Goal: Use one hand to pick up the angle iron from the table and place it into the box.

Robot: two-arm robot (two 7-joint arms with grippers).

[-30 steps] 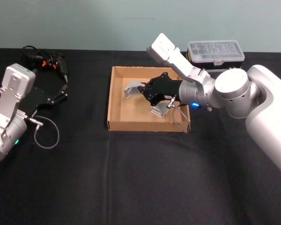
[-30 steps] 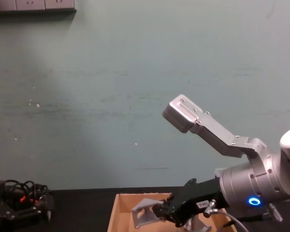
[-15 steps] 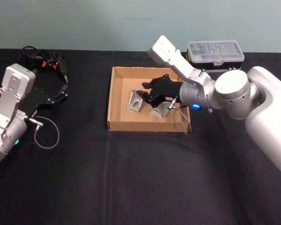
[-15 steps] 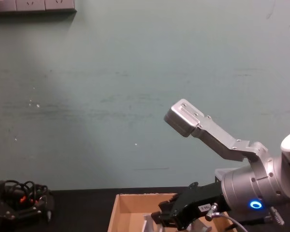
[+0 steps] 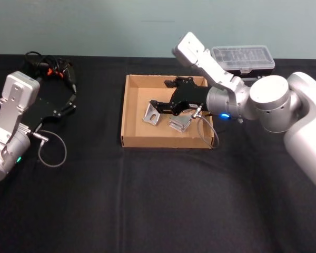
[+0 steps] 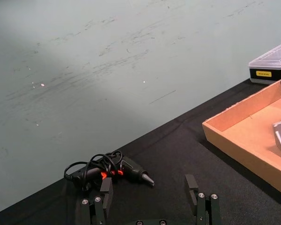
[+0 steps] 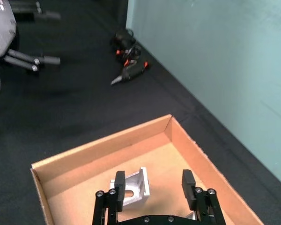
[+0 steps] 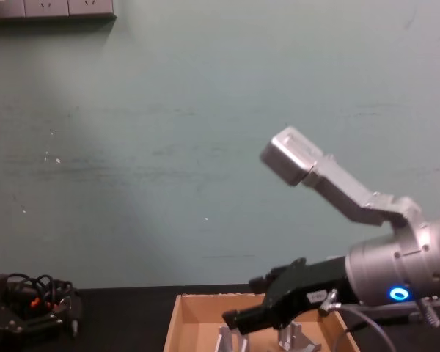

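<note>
The angle iron (image 5: 151, 114) lies in the box (image 5: 130, 109), just below the right hand (image 5: 159, 104), whose fingers are apart and empty.

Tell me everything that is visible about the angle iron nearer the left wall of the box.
The angle iron is a small silver-grey metal bracket, bent in an L, with a slot in one face. It lies on the floor of the tan cardboard box, tilted, beside a second bracket. The right gripper is above it, fingers open and apart from it.
</note>
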